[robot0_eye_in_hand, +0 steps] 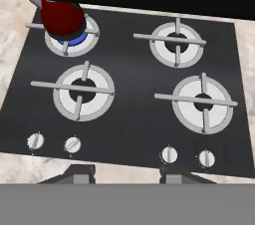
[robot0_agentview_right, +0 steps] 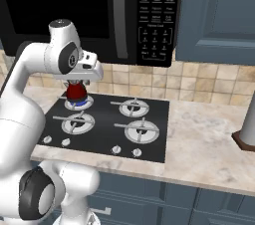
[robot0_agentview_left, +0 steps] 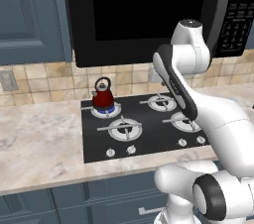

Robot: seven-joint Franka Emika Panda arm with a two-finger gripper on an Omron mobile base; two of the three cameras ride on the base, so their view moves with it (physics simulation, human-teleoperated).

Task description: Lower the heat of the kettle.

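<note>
The small red kettle (robot0_agentview_left: pixel 103 97) with a black loop handle stands on the back left burner of the black cooktop (robot0_agentview_left: pixel 149 119). A blue flame (robot0_eye_in_hand: pixel 75 40) burns under the kettle (robot0_eye_in_hand: pixel 60 16). Four round knobs run along the cooktop's front edge: two at the left (robot0_eye_in_hand: pixel 35 141) (robot0_eye_in_hand: pixel 72 144) and two at the right (robot0_eye_in_hand: pixel 169 155) (robot0_eye_in_hand: pixel 206 158). My gripper (robot0_eye_in_hand: pixel 125 175) is open, with nothing between its tips, and looks down on the cooktop from above its front edge. In the right base view my hand (robot0_agentview_right: pixel 83 72) hangs just above the kettle (robot0_agentview_right: pixel 75 91).
A black microwave (robot0_agentview_left: pixel 149 10) hangs low over the stove, with its keypad (robot0_agentview_right: pixel 155 15) at the right. The other three burners are bare. Marble counter (robot0_agentview_left: pixel 39 139) lies on both sides. A light grey cylindrical object (robot0_agentview_right: pixel 246 127) stands at the far right of the counter.
</note>
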